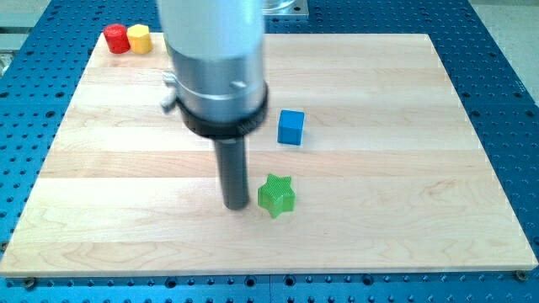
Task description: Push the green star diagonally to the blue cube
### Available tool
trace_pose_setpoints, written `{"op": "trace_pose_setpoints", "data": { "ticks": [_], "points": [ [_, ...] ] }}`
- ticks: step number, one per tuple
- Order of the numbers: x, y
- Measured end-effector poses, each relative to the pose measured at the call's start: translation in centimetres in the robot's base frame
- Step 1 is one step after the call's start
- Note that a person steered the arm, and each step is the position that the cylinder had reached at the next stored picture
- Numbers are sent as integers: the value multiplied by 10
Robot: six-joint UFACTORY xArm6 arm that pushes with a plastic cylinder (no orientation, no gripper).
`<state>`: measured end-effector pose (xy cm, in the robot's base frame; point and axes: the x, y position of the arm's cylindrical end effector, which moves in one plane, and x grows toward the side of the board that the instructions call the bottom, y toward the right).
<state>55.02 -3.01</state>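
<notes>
The green star (276,195) lies on the wooden board a little below the middle. The blue cube (290,127) stands above it and slightly to the right, with a gap of bare wood between them. My tip (235,204) is on the board just left of the green star, very close to its left side; I cannot tell whether it touches. The rod rises from there into the wide grey arm body that fills the view's top centre.
A red block (115,39) and a yellow block (139,38) sit side by side at the board's top left corner. The wooden board (404,210) lies on a blue perforated table (514,101).
</notes>
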Motion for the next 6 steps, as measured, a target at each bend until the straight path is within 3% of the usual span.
{"op": "trace_pose_setpoints", "data": {
  "ticks": [2, 3, 4, 5, 6],
  "points": [
    [27, 159],
    [23, 94],
    [-20, 97],
    [-30, 112],
    [-18, 165]
  ]
}}
